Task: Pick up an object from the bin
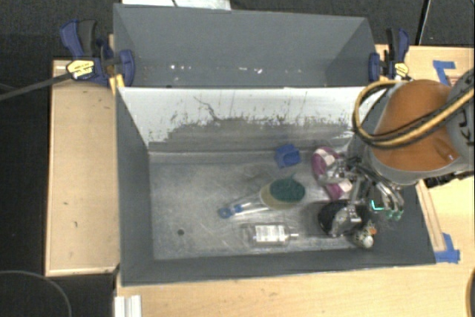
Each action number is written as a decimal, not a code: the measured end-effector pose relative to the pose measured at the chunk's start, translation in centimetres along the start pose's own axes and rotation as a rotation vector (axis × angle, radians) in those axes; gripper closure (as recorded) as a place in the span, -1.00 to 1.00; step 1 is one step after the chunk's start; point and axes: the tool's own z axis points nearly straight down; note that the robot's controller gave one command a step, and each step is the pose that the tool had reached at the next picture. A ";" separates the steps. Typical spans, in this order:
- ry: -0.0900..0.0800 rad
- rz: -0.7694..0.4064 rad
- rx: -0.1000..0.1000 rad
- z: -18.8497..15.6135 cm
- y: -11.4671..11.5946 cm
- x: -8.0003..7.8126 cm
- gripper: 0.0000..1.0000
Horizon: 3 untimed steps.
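Note:
My gripper (362, 217) is low in the bin's front right corner, under the orange wrist cover. A dark rounded thing (329, 219) lies right against its left side; whether it is gripped I cannot tell. A pink and purple thing (325, 165) sits just behind the gripper, near the right wall. To the left lies a brush with a round dark-green head (286, 192), a clear handle and a blue tip.
A small blue cap (287, 155) rests near the back wall. A small clear bottle (269, 234) lies by the front wall. The bin's left third is bare floor. The arm and its cables cover the right rim.

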 end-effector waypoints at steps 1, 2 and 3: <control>-0.014 0.030 -0.009 5.8 -6.2 1.5 -1.00; -0.012 0.131 0.001 2.8 -5.5 1.9 -1.00; -0.014 -0.028 0.003 2.9 -6.0 2.0 -1.00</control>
